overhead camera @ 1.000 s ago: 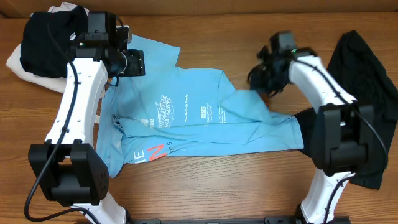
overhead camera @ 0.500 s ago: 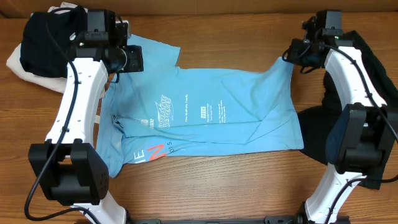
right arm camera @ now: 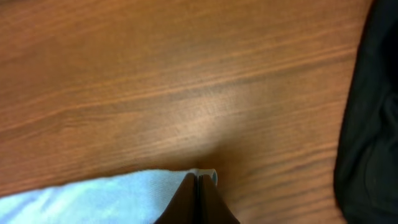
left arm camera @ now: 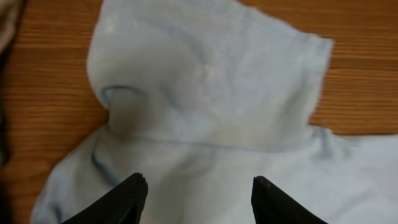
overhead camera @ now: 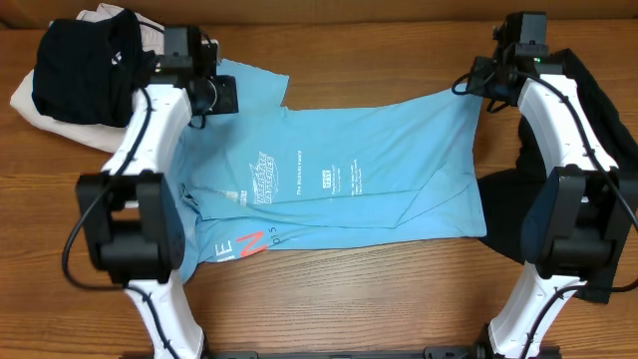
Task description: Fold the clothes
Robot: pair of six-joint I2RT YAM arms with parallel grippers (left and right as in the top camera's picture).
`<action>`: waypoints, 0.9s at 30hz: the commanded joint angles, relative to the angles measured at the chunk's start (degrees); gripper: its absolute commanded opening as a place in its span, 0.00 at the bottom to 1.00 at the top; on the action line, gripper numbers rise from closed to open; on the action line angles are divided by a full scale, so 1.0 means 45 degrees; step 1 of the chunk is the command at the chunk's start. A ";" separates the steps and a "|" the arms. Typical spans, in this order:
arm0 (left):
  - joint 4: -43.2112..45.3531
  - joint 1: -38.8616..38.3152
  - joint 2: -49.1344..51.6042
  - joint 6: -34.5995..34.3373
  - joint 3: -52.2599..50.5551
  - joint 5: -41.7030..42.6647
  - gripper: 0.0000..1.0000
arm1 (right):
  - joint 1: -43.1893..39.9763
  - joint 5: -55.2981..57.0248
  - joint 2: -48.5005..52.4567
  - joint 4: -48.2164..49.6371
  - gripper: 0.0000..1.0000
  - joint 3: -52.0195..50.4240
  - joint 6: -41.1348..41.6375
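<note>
By the far edge of the desk (overhead camera: 349, 299), the right fingers (right arm camera: 186, 208) clamp the blue shirt (overhead camera: 339, 179); the left fingers (left arm camera: 121, 205) gape over its sleeve (left arm camera: 205, 81).

shirt (overhead camera: 359, 165) print too small to read; left edge under left arm (overhead camera: 150, 130) | black garment (overhead camera: 610, 120) part-hidden by right arm (overhead camera: 563, 110) | left fingers (left arm camera: 124, 202) cut by bottom edge | right fingers (right arm camera: 186, 200) likewise; shirt corner runs off frame

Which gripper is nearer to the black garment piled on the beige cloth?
Left. The left gripper is open over the sleeve of the blue shirt, just beside the black garment. The right gripper is far off at the opposite side, shut on the shirt's corner.
</note>
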 commanded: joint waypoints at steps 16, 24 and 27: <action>0.2662 -0.0005 0.3803 0.0053 0.2302 -0.1443 0.68 | 0.0024 0.0262 0.0243 -0.0170 0.04 -0.0189 -0.0073; 0.4172 -0.0005 0.3871 -0.0267 0.2302 -0.1651 0.68 | 0.0024 0.0262 0.0243 0.0151 0.04 -0.0189 -0.0073; 0.4333 0.0000 0.3876 -0.0432 0.2302 -0.1768 0.63 | 0.0024 0.0262 0.0243 0.0257 0.04 -0.0189 -0.0073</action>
